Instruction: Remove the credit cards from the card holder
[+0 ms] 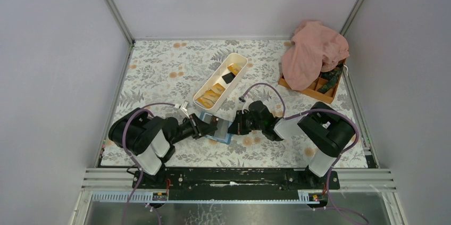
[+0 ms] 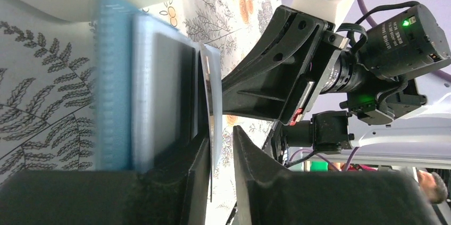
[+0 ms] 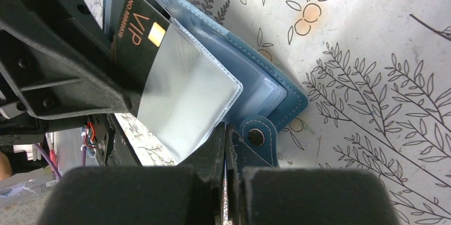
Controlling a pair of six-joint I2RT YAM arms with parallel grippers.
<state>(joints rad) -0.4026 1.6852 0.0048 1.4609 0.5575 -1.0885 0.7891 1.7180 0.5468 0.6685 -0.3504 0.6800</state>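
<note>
Left pincer: the left arm's black two-finger pincer (image 2: 220,141) lies low near the middle of the floral-patterned table (image 1: 159,65). Its jaws are a little apart, with the bare end of a black card standing in the gap, not clamped.
Right pincer: the right arm's black pincer (image 3: 225,135) reaches in from the right, jaws together at the holder's edge, just beside the snap tab (image 3: 256,137). Whether a leaf is nipped between them I cannot tell.
Card holder: the small flat blue folding card holder (image 3: 284,94) lies open on the table between the two pincers, with clear plastic sleeves (image 3: 186,92) fanned over it.
Card in reach: a black credit card marked VIP with a gold chip (image 3: 139,28) sits part-way in a sleeve, touching or just beside the left pincer's finger.
Handling: the card is probably light, stiff and slick. The sleeves look floppy and likely to drag along with it.
Where to hold: the bare end of the card, flat faces between the pads, with the holder pinned down.
Tray: farther off, a long white oblong tray (image 1: 239,57) holds orange-yellow cards (image 1: 210,96) and a black card (image 1: 228,77).
</note>
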